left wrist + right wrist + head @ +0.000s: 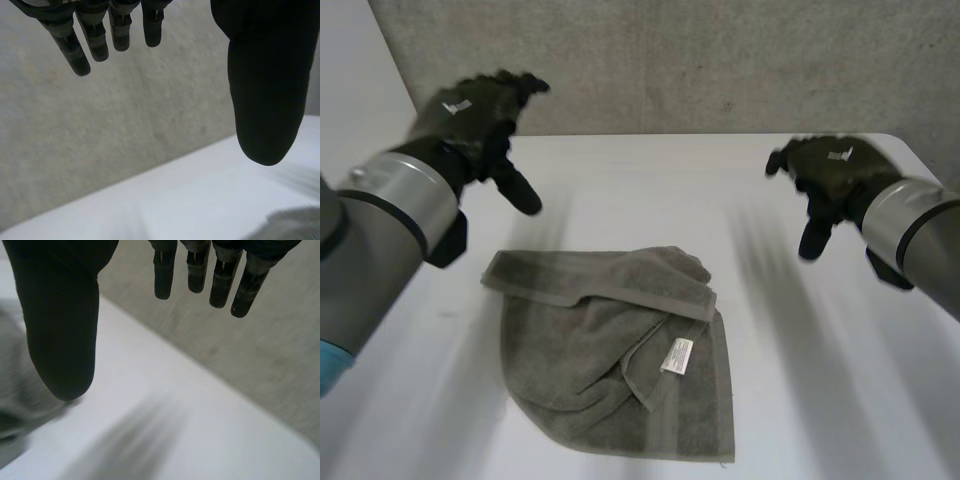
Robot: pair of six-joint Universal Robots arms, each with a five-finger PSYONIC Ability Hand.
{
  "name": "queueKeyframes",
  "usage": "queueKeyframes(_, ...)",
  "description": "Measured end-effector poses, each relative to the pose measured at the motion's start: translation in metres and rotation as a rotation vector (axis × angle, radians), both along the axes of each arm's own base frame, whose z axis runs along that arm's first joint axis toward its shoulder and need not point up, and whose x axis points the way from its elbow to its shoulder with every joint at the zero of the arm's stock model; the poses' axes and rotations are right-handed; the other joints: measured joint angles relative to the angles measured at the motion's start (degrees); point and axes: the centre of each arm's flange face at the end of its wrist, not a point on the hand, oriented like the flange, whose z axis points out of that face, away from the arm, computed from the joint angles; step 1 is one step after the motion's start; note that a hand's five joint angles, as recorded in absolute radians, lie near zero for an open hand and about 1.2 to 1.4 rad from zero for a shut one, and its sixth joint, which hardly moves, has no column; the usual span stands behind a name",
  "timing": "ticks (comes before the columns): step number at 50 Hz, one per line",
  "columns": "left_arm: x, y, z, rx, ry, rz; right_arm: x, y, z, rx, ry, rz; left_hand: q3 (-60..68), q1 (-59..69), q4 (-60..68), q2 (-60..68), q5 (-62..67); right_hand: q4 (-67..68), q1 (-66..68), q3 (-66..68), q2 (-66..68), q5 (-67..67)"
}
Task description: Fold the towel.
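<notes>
On the white table [620, 170] the rumpled grey terry towel [590, 340] lies crosswise, nearer the black left hand [470, 120] than the black right hand [830, 170], both raised, empty, fingers spread.

Grey terry-cloth towel [610, 350] w/ white label, smooth matt white table [820, 350], rough concrete-looking wall [720, 60]

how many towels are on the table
1. The grey towel lies crumpled in the middle of the white table, white tag up, apart from the left hand and right hand.
</notes>
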Motion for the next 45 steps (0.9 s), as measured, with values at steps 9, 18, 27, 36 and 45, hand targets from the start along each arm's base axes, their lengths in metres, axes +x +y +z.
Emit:
queueKeyframes(9,-0.039,-0.007,-0.052,0.113,-0.110,-0.103,0.003,0.005,-0.049,0.224,-0.103,0.017,-0.11,-0.05,-0.11,-0.08,0.00,0.00,0.00,0.00,0.00,-0.01)
queueKeyframes(18,-0.096,-0.002,-0.140,0.179,-0.349,-0.332,-0.001,0.010,-0.088,0.223,-0.104,-0.028,0.65,0.16,0.51,0.66,-0.01,0.00,0.00,0.00,0.00,-0.01)
queueKeyframes(27,-0.115,-0.010,-0.170,0.177,-0.380,-0.393,-0.011,0.012,-0.107,0.219,-0.042,-0.098,39.32,40.85,39.41,39.48,38.11,0.00,0.00,0.00,0.00,-0.01)
queueKeyframes(36,-0.104,-0.024,-0.132,0.098,-0.342,-0.251,-0.009,0.003,-0.114,0.211,-0.030,-0.099,58.23,55.83,58.21,58.46,55.95,0.00,0.00,0.00,0.00,-0.01)
queueKeyframes(45,-0.065,-0.019,-0.060,-0.002,-0.282,-0.107,0.019,-0.015,-0.112,0.205,-0.126,-0.048,59.33,56.46,59.27,59.49,57.06,0.00,0.00,0.00,0.00,-0.01)
